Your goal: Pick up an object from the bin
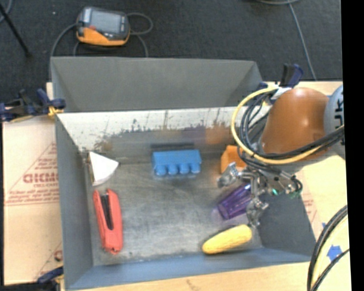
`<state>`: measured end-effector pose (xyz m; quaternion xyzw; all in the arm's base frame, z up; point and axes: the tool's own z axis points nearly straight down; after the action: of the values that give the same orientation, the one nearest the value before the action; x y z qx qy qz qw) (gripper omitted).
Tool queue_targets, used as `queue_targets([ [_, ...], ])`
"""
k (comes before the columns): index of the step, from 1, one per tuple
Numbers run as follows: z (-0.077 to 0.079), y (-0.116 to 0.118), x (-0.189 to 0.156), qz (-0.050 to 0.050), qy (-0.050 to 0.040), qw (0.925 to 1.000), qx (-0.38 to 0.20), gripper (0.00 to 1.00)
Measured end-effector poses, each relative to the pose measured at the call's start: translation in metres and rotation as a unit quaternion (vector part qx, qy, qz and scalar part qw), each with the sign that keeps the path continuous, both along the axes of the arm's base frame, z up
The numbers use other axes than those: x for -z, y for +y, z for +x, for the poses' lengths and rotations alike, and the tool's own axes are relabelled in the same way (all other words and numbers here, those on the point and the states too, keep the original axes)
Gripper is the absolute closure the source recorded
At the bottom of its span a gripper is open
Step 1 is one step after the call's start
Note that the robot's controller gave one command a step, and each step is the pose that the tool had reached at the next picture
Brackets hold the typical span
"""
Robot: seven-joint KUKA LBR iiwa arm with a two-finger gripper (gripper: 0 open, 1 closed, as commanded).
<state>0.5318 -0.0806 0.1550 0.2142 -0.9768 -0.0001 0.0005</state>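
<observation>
My gripper (242, 193) hangs low at the right side of the bin, under the arm's orange cover. It is open, with one fingertip (228, 177) up-left and the other (256, 210) down-right. A purple translucent block (232, 203) lies on the bin floor right at the gripper, partly between the two fingertips, and is not lifted. An orange thing (229, 158) sits just behind the gripper, half hidden by the cables. A yellow corn cob (227, 239) lies just below the gripper near the front wall.
A blue studded brick (176, 162) lies at the back middle. A white cone-shaped piece (102, 167) and a red stapler (108, 221) lie along the left wall. Bare floor spans the bin's middle.
</observation>
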Motion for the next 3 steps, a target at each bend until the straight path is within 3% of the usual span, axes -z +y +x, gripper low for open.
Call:
queue_targets([
  [1,0.003,-0.011,-0.061,0.000,-0.0006,1.0000,-0.004,0.00],
  [2,0.013,-0.015,-0.045,-0.001,-0.0097,1.0000,-0.001,0.00],
  [3,-0.004,-0.023,0.020,0.000,-0.0046,0.9997,-0.023,0.00],
])
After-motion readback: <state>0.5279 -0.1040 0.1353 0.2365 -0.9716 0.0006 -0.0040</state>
